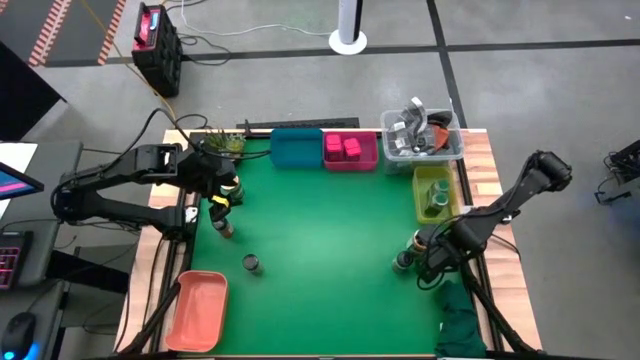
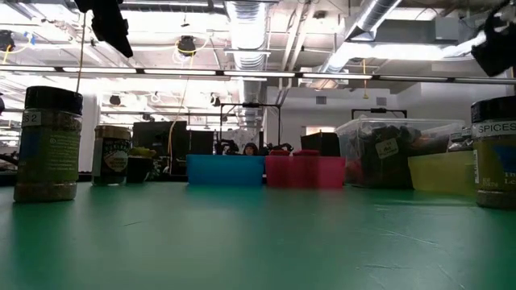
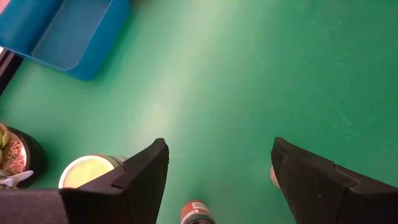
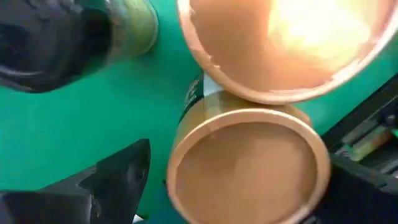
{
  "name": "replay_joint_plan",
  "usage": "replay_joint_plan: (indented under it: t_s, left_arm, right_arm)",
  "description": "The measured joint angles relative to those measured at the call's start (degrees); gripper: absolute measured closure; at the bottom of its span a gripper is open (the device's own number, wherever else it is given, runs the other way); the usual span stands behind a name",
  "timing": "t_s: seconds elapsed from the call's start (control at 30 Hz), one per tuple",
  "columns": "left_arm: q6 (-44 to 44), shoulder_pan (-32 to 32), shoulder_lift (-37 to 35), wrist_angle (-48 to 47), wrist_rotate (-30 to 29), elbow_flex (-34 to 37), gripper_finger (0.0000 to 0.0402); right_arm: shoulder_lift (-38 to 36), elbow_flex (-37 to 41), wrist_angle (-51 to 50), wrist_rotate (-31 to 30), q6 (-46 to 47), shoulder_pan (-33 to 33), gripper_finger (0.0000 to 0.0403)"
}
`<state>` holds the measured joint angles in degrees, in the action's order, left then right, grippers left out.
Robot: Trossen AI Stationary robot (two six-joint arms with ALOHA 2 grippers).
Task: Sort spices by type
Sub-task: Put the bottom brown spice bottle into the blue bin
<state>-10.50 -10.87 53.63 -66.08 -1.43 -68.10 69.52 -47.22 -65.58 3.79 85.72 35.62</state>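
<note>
Right pincer (image 4: pixel 242 180) spread wide around a tan-topped jar (image 4: pixel 249 165); left pincer (image 3: pixel 217 180) parted, empty.

Tan-topped jars (image 4: pixel 249 168) blurred, cut off

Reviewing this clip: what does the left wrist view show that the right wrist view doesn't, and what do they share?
Only the left wrist view: the blue bin, the potted plant, a pale-topped jar and a small dark-topped jar, with the left tool open and empty above the mat.

Only the right wrist view: two tan-topped jars, one nearer and one behind it, close beneath the open right tool, plus a blurred green jar.

Both: the green mat and spice jars.
</note>
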Motion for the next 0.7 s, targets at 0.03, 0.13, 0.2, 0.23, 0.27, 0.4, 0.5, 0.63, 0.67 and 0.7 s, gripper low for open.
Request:
replay_joint_plan:
  t_s: [0.03,0.13,0.2,0.23,0.27,0.4,0.5,0.63,0.67,0.7]
  left_arm:
    - [0.0,0.0,0.0,0.0,0.0,0.0,0.0132]
    - [0.0,0.0,0.0,0.0,0.02,0.0,0.0132]
    - [0.07,0.0,0.0,0.0,0.02,0.0,0.0132]
    - [0.17,0.0,0.0,0.0,0.02,0.0,0.0132]
    - [0.25,0.0,0.0,0.0,0.02,0.0,0.0132]
    - [0.56,0.0,0.0,0.0,0.0,0.0,0.0132]
    - [1.33,0.0,0.0,0.0,-0.47,0.0,0.0132]
    - [1.68,-0.02,0.0,0.0,-1.73,0.0,0.0132]
    - [1.6,-0.01,0.0,0.0,-1.77,0.0,0.0132]
    - [1.29,0.0,0.0,0.0,-1.77,0.0,0.0132]
  right_arm:
    - [0.16,0.4,0.1,0.0,0.31,0.0,0.0003]
    - [0.19,1.07,-0.53,-0.39,0.84,-0.04,0.0004]
    - [0.17,1.55,-0.62,-0.61,0.86,-0.04,0.0011]
    - [0.19,1.81,-0.62,-0.61,0.89,-0.04,0.0017]
    - [0.22,1.98,-0.46,-0.65,0.89,-0.06,0.0025]
    - [0.22,2.4,0.53,-0.78,0.82,-0.11,0.0073]
    - [0.17,2.38,0.5,-0.92,0.84,-0.13,0.011]
    - [0.04,1.53,0.3,-0.83,0.87,0.06,0.011]
    - [0.04,0.93,0.2,-0.85,0.88,0.26,0.011]
    - [0.02,0.15,-0.1,-0.84,0.91,0.6,0.011]
